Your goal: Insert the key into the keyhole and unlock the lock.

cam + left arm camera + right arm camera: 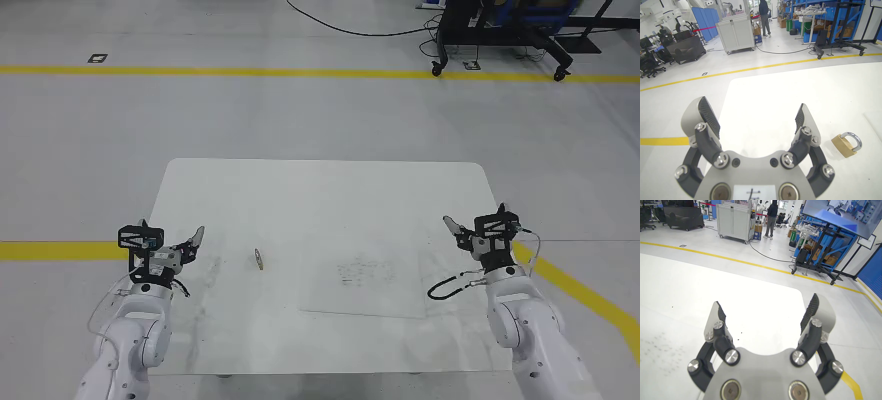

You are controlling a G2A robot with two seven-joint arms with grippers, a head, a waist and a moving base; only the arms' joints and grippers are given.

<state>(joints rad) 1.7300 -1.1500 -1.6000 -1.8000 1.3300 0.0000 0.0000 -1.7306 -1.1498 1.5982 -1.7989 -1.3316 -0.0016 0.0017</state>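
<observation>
Holding the left hand [168, 238] over the 8 o'clock edge of the white surface [330, 190], fingers [709, 117] spread wide apart, aiming toward 12 o'clock and gripping nothing. Keeping the right hand [478, 222] over the 4 o'clock edge in a matching pose, fingers likewise apart and bare, aiming toward 12 o'clock. Standing upright on the surface at 3 o'clock of the left hand, near it but not touching: the brass lock [846, 144], silver shackle arching off the top. Running its long axis roughly 12 to 6 o'clock in the top view, tipped slightly toward 11.
</observation>
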